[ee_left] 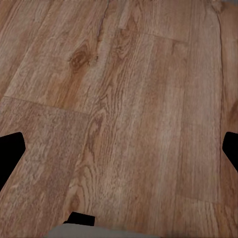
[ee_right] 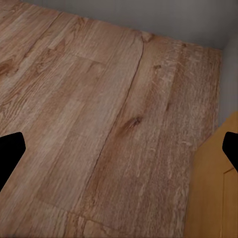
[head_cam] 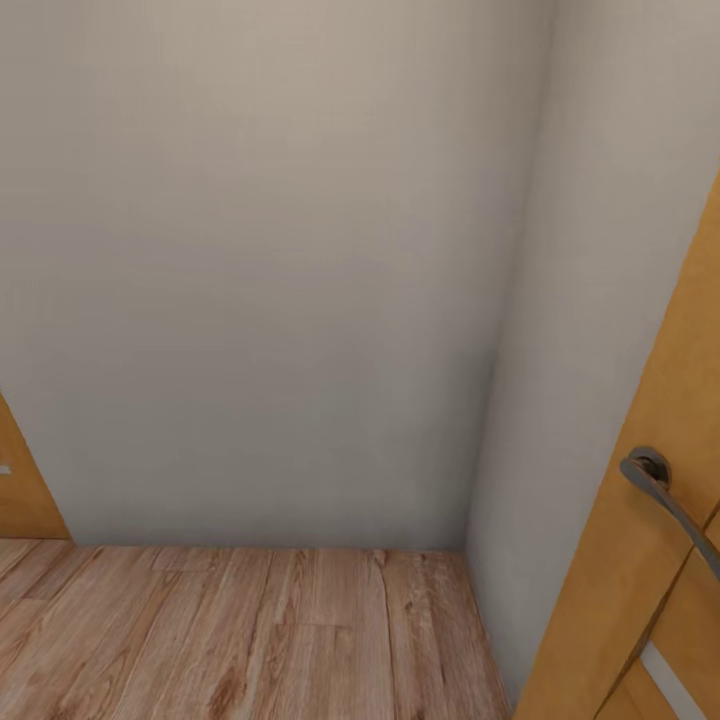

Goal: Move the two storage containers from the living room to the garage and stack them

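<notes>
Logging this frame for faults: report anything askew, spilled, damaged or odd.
Nothing stands out. The head view faces a bare wall corner over a clean plank floor, with a wooden door and its handle intact at the right. Both wrist views show unmarked floor, fingers wide apart.

The head camera looks forward and down into a room corner, close to a pale wall [head_cam: 260,260], with a strip of wood plank floor [head_cam: 250,640] at its foot and a wooden door [head_cam: 660,520] with a grey handle [head_cam: 665,495] at the right edge. The left wrist camera faces almost straight down at the planks [ee_left: 124,109] from near. The right wrist camera tilts further out, sharing with the head view the plank floor [ee_right: 99,114], the wall's foot [ee_right: 163,17] and the door's edge [ee_right: 213,188].
</notes>
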